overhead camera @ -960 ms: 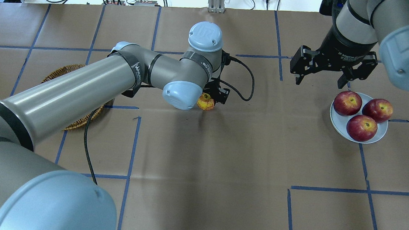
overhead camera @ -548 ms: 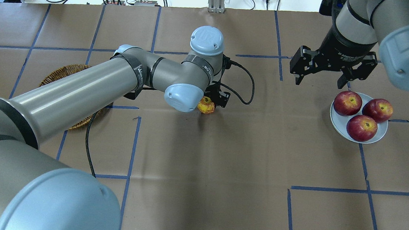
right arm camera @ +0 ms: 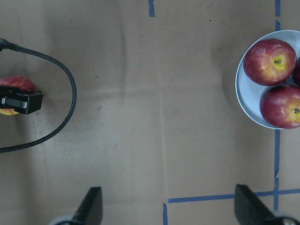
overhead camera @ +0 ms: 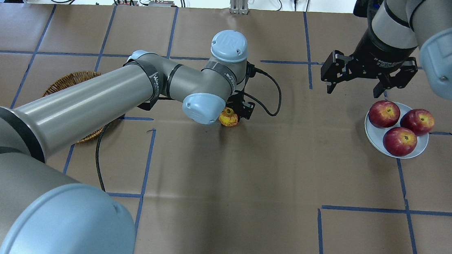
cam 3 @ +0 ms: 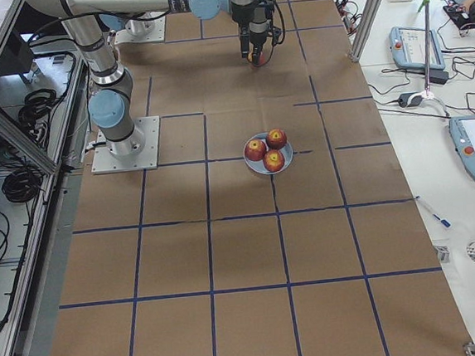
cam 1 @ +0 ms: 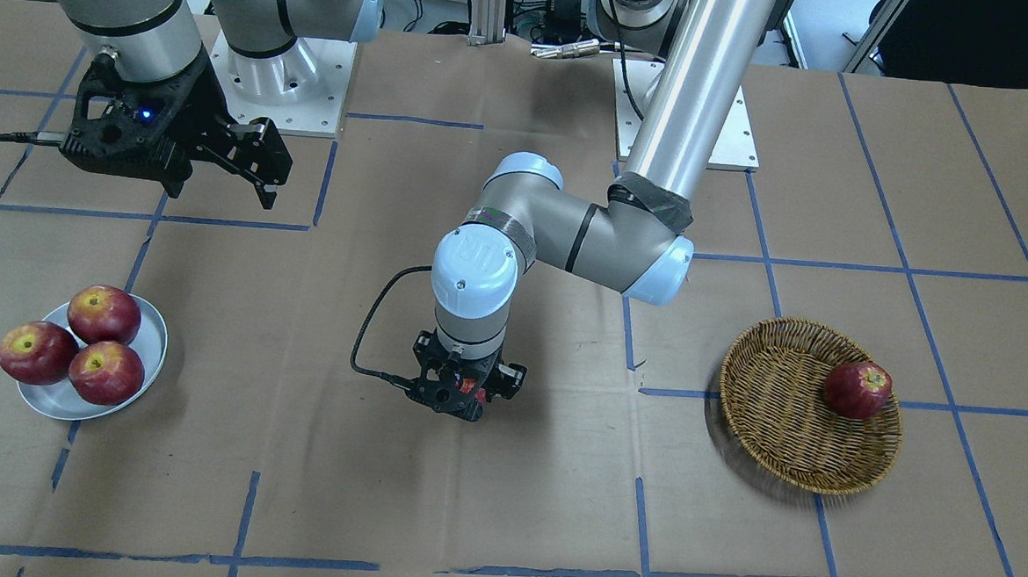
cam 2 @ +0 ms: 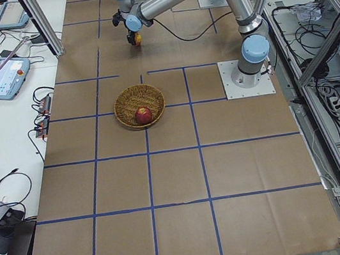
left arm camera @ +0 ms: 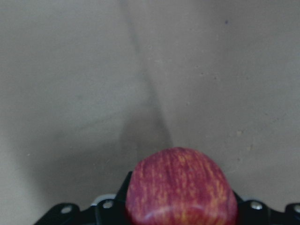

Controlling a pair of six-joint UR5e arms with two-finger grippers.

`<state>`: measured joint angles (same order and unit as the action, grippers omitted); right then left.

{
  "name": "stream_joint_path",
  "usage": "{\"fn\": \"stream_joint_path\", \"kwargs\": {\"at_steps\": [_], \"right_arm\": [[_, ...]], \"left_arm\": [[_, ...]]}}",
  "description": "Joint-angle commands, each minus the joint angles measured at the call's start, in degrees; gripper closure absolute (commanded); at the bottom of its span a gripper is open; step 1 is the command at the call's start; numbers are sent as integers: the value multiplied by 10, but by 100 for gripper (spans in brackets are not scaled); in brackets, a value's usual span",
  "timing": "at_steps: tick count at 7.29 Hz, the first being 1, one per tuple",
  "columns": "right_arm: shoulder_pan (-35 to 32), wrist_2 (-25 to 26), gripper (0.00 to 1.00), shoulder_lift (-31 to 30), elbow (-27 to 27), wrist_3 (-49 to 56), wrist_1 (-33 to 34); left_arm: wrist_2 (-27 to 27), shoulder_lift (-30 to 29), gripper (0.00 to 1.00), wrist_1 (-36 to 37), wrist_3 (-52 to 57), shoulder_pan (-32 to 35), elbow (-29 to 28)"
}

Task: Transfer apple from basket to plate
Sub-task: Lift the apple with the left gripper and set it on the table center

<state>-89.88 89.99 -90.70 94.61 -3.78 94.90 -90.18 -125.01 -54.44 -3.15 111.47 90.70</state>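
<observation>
My left gripper (cam 1: 464, 393) is opening around the pinkish-red apple (overhead camera: 228, 117) with a yellow patch, low over the middle of the table. The apple fills the bottom of the left wrist view (left arm camera: 180, 187) and shows at the left edge of the right wrist view (right arm camera: 13, 83). The wicker basket (cam 1: 772, 399) lies behind on the robot's left, partly hidden by the arm in the overhead view (overhead camera: 64, 82). The grey-white plate (overhead camera: 372, 133) lies on the robot's right. My right gripper (overhead camera: 352, 92) is open and empty, just beyond the plate (right arm camera: 243, 89).
One dark red apple (cam 1: 858, 388) lies in the basket. Three red apples (overhead camera: 400, 140) fill most of the plate. The left wrist's black cable (overhead camera: 272, 94) loops beside the apple in the left gripper. Bare brown paper with blue tape lines lies between the left gripper and the plate.
My left arm has shifted slightly with the apple held in it, a little to the right and nearer in the overhead view. The right arm has not moved.
</observation>
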Motion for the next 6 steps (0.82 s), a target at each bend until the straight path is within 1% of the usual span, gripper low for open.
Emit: {"fn": "stream_joint_path", "kwargs": {"at_steps": [1, 2, 3, 4, 6], "right_arm": [[-1, -1, 0, 0, 0, 0, 0], [-1, 0, 0, 0, 0, 0, 0], [-1, -1, 0, -1, 1, -2, 0], [-1, 0, 0, -2, 0, -3, 0], [-2, -2, 0, -10, 0, -2, -8]], "left_arm": [[-1, 0, 1, 0, 0, 1, -1], [0, 6, 1, -2, 0, 1, -5], [0, 27, 1, -27, 1, 2, -14], [0, 64, 1, -76, 8, -2, -24], [-2, 152, 1, -213, 59, -35, -61]]}}
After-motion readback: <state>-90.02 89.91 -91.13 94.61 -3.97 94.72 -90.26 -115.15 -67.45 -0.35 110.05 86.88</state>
